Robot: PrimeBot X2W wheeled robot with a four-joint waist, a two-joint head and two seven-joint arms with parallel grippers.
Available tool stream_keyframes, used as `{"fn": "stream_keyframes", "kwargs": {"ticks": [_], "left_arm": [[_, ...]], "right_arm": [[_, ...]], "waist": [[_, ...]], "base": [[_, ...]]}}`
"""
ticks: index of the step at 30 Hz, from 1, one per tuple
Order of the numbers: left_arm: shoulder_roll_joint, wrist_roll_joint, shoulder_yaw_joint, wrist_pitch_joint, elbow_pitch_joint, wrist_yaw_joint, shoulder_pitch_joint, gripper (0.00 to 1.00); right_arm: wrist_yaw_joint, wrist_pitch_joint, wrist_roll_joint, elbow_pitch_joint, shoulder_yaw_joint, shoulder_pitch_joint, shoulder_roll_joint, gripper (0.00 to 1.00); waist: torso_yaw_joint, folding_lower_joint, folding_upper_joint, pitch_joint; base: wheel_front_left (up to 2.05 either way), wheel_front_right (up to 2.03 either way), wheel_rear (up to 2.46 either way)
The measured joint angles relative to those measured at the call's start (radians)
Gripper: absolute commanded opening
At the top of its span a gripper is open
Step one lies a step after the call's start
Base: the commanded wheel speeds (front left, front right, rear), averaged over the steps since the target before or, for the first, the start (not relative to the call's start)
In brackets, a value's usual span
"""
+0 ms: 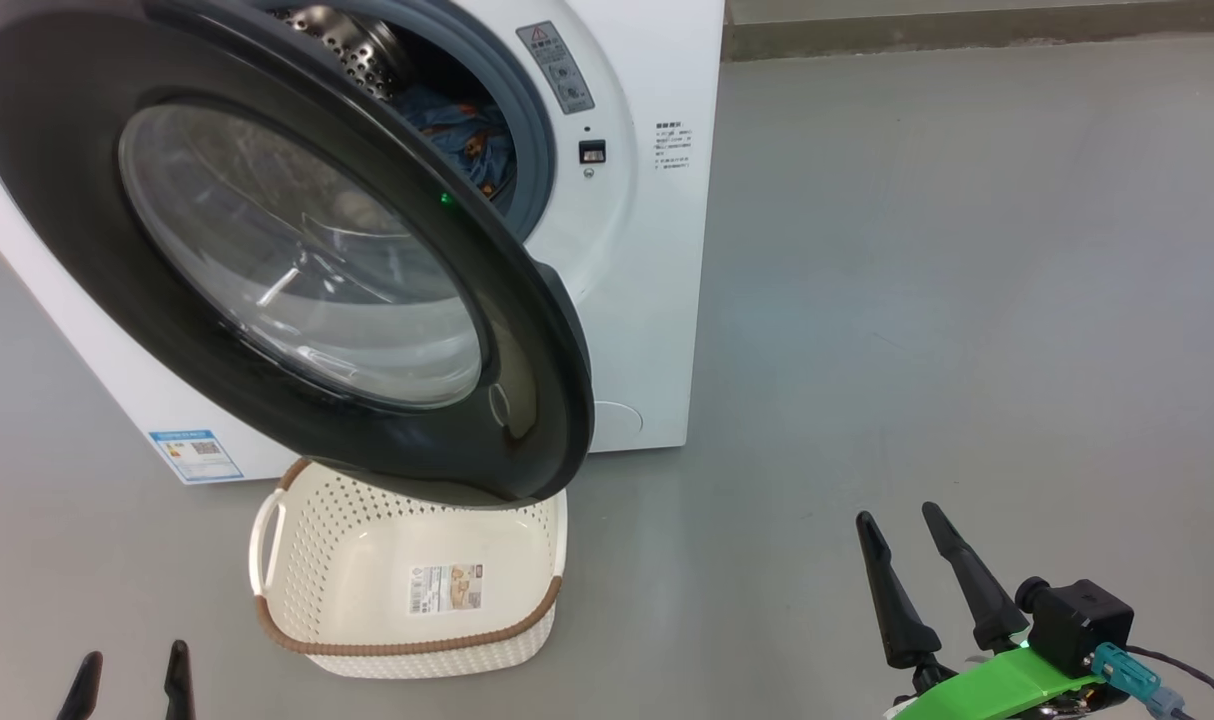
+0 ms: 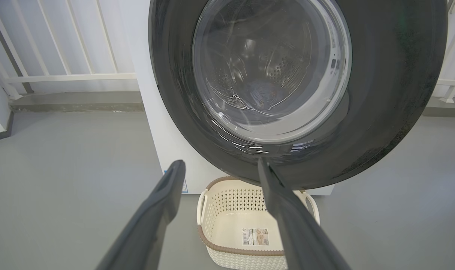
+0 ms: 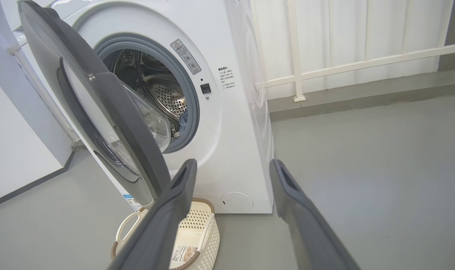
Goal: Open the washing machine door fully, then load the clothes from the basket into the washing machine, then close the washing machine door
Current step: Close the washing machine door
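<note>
Grey floor (image 1: 917,300) is spread under the whole scene, and the washing machine (image 1: 657,300), white, is placed on it at the far left. The washing machine door (image 1: 67,150) is swung partly out from the front, neither shut nor fully open. Its glossy black rim is hinged on the left side and its free edge is directed toward the near right. Between this edge and the grey-blue seal (image 1: 532,110) a gap is left, and through it the steel drum (image 1: 352,40) and the clothes (image 1: 467,140) are seen. The blue fabric with orange-brown prints is lying inside the drum, low at its front. The basket (image 1: 317,560) is set on the floor just in front of the machine, under the lower edge of the door, and a label sticker (image 1: 447,588) is seen on its bottom. The left gripper (image 1: 134,652) is held at the near left with its two dark fingers spread wide, and nothing is gripped between them. The right gripper (image 1: 898,513) is held at the near right, well apart from the machine; its fingers are also spread wide and nothing is taken in them. A white railing (image 3: 343,63) is seen behind the machine.
</note>
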Motion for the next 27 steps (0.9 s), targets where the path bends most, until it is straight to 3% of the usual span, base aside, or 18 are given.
{"fn": "stream_keyframes", "kwargs": {"ticks": [13,14,15,16,17,18,27], "left_arm": [[-0.016,0.001,-0.001,0.0,0.003,0.0,0.0,1.0],[-0.016,0.001,-0.001,0.0,0.003,0.0,0.0,1.0],[-0.017,0.001,0.0,0.0,0.004,0.0,0.0,1.0],[-0.019,0.001,0.002,0.0,0.005,0.0,0.0,1.0],[-0.02,0.001,0.002,0.0,0.006,0.0,0.0,1.0],[-0.021,0.001,0.002,0.0,0.006,0.0,0.0,1.0],[-0.035,-0.018,0.012,0.0,0.009,0.0,0.0,1.0]], "right_arm": [[0.0,0.0,-0.001,0.0,-0.001,0.0,0.0,0.97],[0.0,0.0,-0.001,0.0,-0.001,0.0,0.0,0.88],[0.0,0.0,-0.001,0.001,-0.001,0.0,0.0,0.69],[0.0,0.0,-0.001,0.002,-0.001,0.0,0.0,0.46],[0.0,0.0,-0.001,0.004,-0.002,0.0,0.0,0.3],[0.0,0.0,-0.001,0.004,-0.002,0.0,0.0,0.0],[0.0,0.0,0.008,-0.059,-0.046,0.001,0.0,0.0]], "waist": [[0.007,0.0,0.0,-0.001],[0.008,0.0,0.0,-0.001],[0.008,0.0001,0.0001,-0.001],[0.008,0.0,0.0001,-0.001],[0.009,0.0,0.0,-0.001],[0.009,0.0,0.0,-0.001],[0.013,0.0,0.0,-0.001]], "base": [[0.0,0.0,0.0],[0.0,0.0,0.0],[0.0,0.0,0.0],[0.0,0.0,0.0],[0.0,0.0,0.0],[0.0,0.0,0.0],[0.0,0.0,0.0]]}}
